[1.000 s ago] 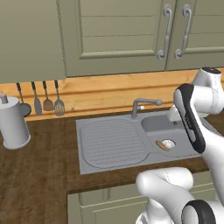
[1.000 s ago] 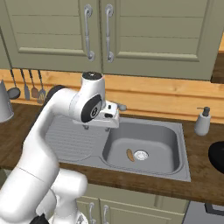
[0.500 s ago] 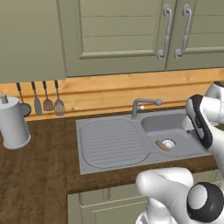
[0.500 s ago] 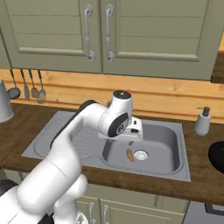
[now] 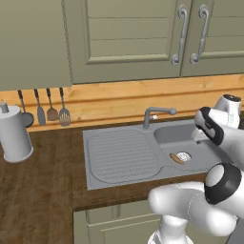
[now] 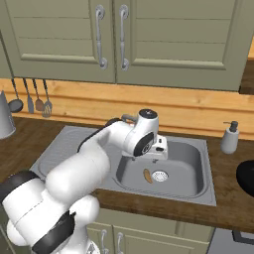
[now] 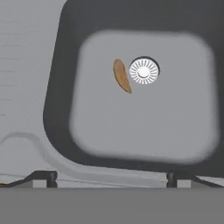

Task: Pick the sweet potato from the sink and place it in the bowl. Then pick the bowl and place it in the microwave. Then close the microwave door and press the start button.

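I'm looking down thru the hand cam: the gripper (image 7: 109, 178) is hanging over the sink (image 7: 52, 109) w/ jaws spread wide, nothing between them. One finger tip is sitting at abt 7 o'clock of the frame, the other at abt 5, and the sink's front rim is showing in the gap. The sweet potato (image 7: 121, 75) is lying flat on the basin floor at roughly 12 o'clock from the jaws' midpoint, well apart from them, and just beside the drain (image 7: 144, 70), which is at its 3 o'clock (almost touching, can't tell for sure).

In the right base view I'm seeing the gripper (image 6: 158, 151) above the basin's back-left part, w/ the sweet potato (image 6: 147, 175) below it near the drain (image 6: 159, 175). In the left base view the sweet potato (image 5: 177, 158) is lying by the drain (image 5: 184, 156) too.

Counting: 1 sweet potato, 1 sink (image 6: 206, 149) w/ 1 basin, 1 drain, 1 faucet (image 5: 156, 114). 1 soap dispenser (image 6: 229, 137) on the counter (image 6: 233, 173) at the sink's 3 o'clock. 4 utensils (image 5: 45, 107) hanging on the wall at the sink's 10 o'clock, 1 grey canister (image 5: 14, 133) beside them. 2 cabinet handles (image 6: 111, 37) overhead.
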### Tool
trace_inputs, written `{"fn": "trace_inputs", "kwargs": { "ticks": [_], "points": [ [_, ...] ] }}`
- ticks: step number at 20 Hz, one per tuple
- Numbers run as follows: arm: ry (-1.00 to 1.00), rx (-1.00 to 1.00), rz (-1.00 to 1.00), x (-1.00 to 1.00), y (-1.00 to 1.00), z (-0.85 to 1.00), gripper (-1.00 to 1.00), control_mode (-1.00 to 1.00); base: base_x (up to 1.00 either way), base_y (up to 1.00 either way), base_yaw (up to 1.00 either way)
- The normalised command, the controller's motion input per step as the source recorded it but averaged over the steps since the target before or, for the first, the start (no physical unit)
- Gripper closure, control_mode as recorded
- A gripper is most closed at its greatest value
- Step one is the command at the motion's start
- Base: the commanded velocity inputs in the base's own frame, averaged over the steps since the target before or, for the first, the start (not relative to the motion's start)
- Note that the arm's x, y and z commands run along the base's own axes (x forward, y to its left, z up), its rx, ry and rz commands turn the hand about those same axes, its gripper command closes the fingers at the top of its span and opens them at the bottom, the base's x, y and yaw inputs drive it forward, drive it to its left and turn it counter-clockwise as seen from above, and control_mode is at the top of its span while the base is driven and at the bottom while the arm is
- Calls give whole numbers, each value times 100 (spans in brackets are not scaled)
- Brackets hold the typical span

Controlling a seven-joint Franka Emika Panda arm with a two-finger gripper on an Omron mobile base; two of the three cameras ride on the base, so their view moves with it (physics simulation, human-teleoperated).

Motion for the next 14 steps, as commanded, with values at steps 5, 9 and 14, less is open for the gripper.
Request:
{"fn": "trace_inputs", "kwargs": {
  "ticks": [5, 9, 14],
  "points": [
    [0, 1, 2, 55, 3, -30, -100, -100, 0, 0, 0],
    [0, 6, 7, 36, 0, -48, -100, -100, 0, 0, 0],
    [2, 9, 9, 32, 3, -57, -100, -100, 0, 0, 0]
  ]
}}
